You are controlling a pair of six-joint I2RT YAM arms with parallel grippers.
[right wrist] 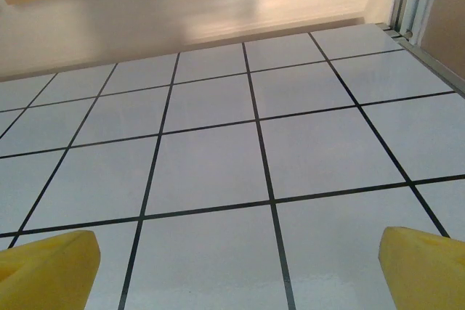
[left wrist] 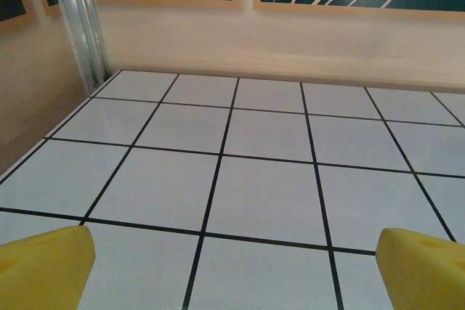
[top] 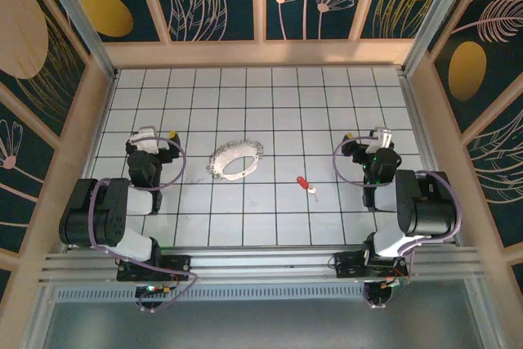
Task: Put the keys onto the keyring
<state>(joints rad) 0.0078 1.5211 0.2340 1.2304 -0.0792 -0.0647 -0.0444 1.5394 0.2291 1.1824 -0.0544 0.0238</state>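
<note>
While both hands hang apart and empty at the sides of the counter (top: 270, 96), nothing is committed, so the risks all lie ahead of you. Your left hand (top: 147, 136) has its yellow pads (left wrist: 43, 270) spread wide over bare tiles, and your right hand (top: 377, 138) is spread just as wide. The key (top: 306, 185) lies flat between the arms, nearer the right hand. The keyring (top: 235, 161) rests near the middle, nearer the left hand and well apart from the key.

The key is tiny and flat. Come down off-centre and the pads will likely flick it across the slick surface, or pinch only the red head and leave the blade pointing anywhere. The ring looks floppy. Lift it by one side and it may sag closed, leaving you no gap to thread the key through.
</note>
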